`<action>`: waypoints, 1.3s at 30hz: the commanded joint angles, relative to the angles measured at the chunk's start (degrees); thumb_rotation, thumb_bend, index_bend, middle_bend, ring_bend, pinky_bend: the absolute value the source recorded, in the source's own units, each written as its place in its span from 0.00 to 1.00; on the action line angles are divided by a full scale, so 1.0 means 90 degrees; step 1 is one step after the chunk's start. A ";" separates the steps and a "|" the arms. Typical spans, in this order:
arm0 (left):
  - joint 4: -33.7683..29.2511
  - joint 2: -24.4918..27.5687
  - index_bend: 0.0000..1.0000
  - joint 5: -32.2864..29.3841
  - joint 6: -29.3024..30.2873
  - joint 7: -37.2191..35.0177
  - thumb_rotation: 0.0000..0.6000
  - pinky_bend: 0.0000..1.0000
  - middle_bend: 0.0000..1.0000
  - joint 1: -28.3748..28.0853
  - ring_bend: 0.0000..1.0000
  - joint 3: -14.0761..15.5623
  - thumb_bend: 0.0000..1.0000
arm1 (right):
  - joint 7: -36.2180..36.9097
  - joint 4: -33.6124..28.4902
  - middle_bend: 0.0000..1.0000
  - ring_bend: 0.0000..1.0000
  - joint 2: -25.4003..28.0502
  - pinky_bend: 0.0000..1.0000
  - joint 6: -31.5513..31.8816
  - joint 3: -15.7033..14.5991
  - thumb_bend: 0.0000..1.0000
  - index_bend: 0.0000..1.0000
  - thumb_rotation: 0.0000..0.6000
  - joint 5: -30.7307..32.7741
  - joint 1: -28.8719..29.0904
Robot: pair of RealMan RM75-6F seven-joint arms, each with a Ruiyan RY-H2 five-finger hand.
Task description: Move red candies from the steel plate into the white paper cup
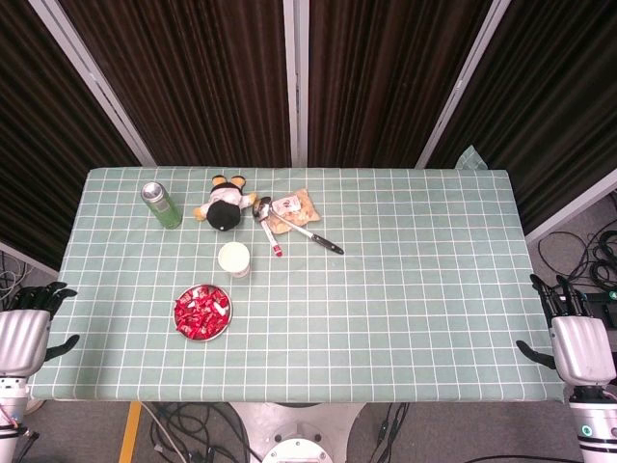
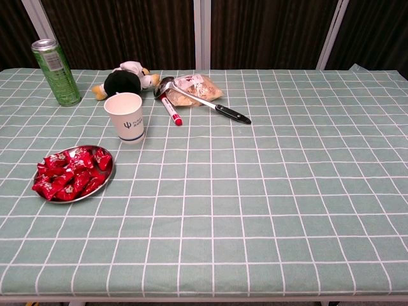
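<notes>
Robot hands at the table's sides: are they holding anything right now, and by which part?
Nothing is held. The left hand and the right hand hang off the table edges with fingers spread. The red wrapped candies lie on the round steel plate.

Head cam overhead; chest cam low, nearer; both share table (image 1: 405,289).

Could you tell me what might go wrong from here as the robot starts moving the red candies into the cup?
1. The white paper cup stands light and upright just behind the steel plate; a reaching hand could tip it.
2. The red candies lie heaped and overlapping, so a grasp may lift several or spill some over the shallow rim.
3. The red marker and plush toy sit close behind the cup and could be bumped.
</notes>
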 commanded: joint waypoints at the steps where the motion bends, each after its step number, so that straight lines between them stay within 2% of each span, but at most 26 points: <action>1: -0.0011 -0.0011 0.36 -0.0004 -0.0007 0.0007 1.00 0.22 0.34 0.0020 0.28 0.0027 0.14 | 0.0016 0.0004 0.21 0.04 0.0004 0.15 -0.0003 -0.0002 0.03 0.05 1.00 -0.0012 0.0006; 7: -0.0098 0.0043 0.36 0.0023 0.0021 0.0037 1.00 0.22 0.34 0.0040 0.28 0.0041 0.14 | 0.0085 0.0028 0.21 0.04 0.0035 0.15 0.0044 0.0008 0.03 0.05 1.00 -0.0048 -0.0002; 15: -0.0235 0.0140 0.36 0.0207 -0.0350 -0.0119 1.00 0.23 0.34 -0.0243 0.28 0.0045 0.14 | 0.0134 0.0048 0.21 0.04 0.0114 0.15 0.0130 0.0052 0.03 0.05 1.00 -0.0035 -0.0029; 22: 0.0010 0.0029 0.36 0.0928 -0.1097 -0.0632 1.00 0.24 0.34 -0.1001 0.28 0.0120 0.14 | 0.0101 -0.0006 0.21 0.04 0.0201 0.15 0.0151 0.0093 0.02 0.05 1.00 -0.0063 -0.0002; 27: 0.0274 -0.0152 0.36 0.1492 -0.1711 -0.1225 1.00 0.29 0.34 -0.1659 0.28 0.0245 0.17 | 0.0056 -0.0061 0.21 0.04 0.0250 0.15 0.0133 0.0101 0.02 0.05 1.00 -0.0034 0.0002; 30: 0.0466 -0.0329 0.36 0.1787 -0.2022 -0.1361 1.00 0.36 0.34 -0.2032 0.28 0.0316 0.19 | 0.0016 -0.0096 0.21 0.04 0.0264 0.15 0.0111 0.0104 0.03 0.05 1.00 -0.0009 0.0008; 32: 0.0557 -0.0441 0.36 0.1945 -0.2195 -0.1412 1.00 0.39 0.34 -0.2224 0.28 0.0385 0.21 | -0.0002 -0.0117 0.21 0.04 0.0273 0.15 0.0089 0.0108 0.03 0.05 1.00 0.0009 0.0017; 39: 0.0893 -0.1008 0.36 0.2265 -0.2770 -0.1154 1.00 0.39 0.33 -0.2817 0.28 0.0541 0.25 | -0.0059 -0.0158 0.21 0.04 0.0282 0.15 0.0007 0.0104 0.03 0.05 1.00 0.0063 0.0044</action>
